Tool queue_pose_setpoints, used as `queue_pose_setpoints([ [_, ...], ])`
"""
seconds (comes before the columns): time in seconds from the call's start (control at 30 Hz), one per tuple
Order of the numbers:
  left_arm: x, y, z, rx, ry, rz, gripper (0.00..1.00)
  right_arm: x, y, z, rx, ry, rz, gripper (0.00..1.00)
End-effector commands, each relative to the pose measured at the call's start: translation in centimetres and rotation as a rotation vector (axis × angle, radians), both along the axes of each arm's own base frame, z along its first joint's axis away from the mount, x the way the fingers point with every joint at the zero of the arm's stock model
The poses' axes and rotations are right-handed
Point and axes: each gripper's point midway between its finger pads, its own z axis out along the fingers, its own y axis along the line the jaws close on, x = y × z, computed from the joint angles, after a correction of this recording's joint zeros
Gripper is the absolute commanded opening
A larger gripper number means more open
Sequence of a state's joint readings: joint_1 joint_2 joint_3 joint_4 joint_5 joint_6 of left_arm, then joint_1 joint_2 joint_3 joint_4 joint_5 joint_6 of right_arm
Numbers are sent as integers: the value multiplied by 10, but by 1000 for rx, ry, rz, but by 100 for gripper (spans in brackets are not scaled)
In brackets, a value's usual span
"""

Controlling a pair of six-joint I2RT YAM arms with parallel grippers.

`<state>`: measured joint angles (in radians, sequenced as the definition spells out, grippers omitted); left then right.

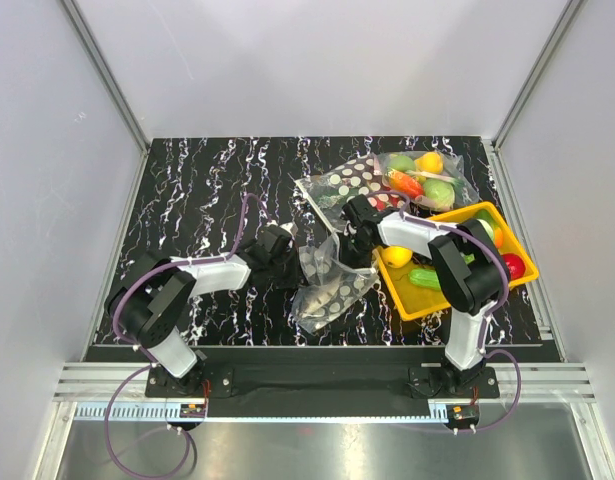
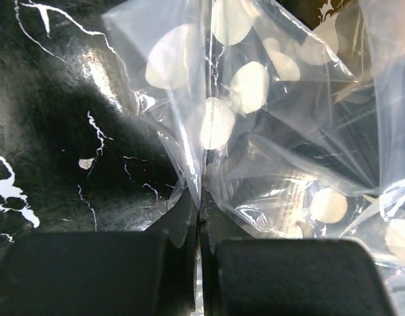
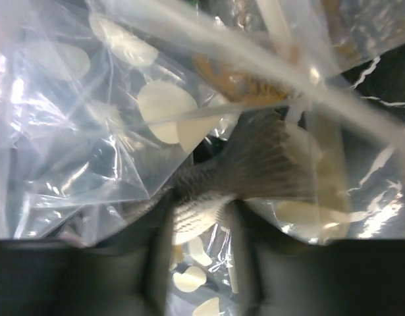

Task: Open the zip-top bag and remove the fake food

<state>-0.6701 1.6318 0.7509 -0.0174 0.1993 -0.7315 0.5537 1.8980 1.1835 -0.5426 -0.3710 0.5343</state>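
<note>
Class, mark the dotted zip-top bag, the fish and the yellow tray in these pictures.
zip-top bag [image 1: 332, 290]: top external view, on its crumpled dotted middle.
fish [image 3: 268, 164]: right wrist view, on its tail fin.
yellow tray [image 1: 415, 308]: top external view, on its near-left corner.

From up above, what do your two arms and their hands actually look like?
Both arms match: the left arm and right arm have smooth white shells between chunky black joints, on black bases. A thin purple cable trails from each base. The left hand and right hand are each two blocky matte-black fingers. No markings show.
</note>
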Motion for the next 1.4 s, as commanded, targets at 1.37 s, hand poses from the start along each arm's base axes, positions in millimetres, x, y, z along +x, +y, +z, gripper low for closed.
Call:
queue_pose_setpoints([
  [1.37,7,14,7,80,-59,11,0,46,-41,75,148,-165,-192,4],
])
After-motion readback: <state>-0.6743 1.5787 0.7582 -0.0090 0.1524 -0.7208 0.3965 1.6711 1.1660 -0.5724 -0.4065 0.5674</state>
